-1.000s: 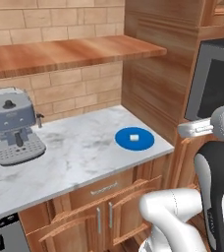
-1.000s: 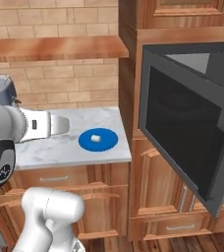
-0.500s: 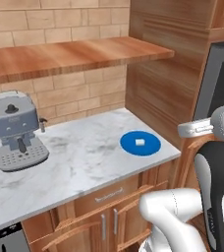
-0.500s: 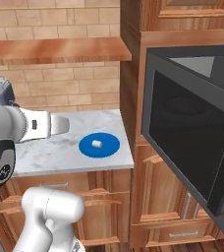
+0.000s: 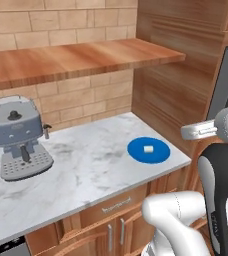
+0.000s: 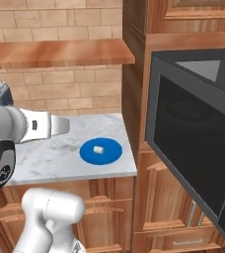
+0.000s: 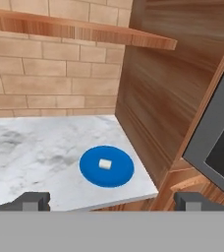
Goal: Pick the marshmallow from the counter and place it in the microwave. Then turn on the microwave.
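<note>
From the hand view I see the jaws point(image 7: 112, 201) spread fully apart with nothing between them; one finger tip point(image 7: 31, 201) sits at the lower left and the other at the lower right. The jaws hang off the bench edge, in front of and above the bench point(image 7: 30, 147).

Beyond the finger tips, the marshmallow point(image 7: 104, 164) lies well apart from the jaws, roughly centred between the two tips along the viewing axis and slightly left of centre. It rests on the blue plate point(image 7: 115, 174), near the plate's middle. The plate sits flat on the marble bench close to its front edge and near its right end, just beside the wooden cabinet wall point(image 7: 158, 88).

In the right base view, the marshmallow point(image 6: 98, 148) and plate point(image 6: 109, 154) lie ahead of and below the arm's white forearm point(image 6: 40, 126). To the right, the microwave point(image 6: 198, 148) stands with its dark glass door swung open toward me.

In the left base view, the coffee machine point(image 5: 18, 137) stands at the far left of the bench, well apart from the plate point(image 5: 156, 152). The wooden shelf point(image 5: 71, 60) runs along the brick wall above.
</note>
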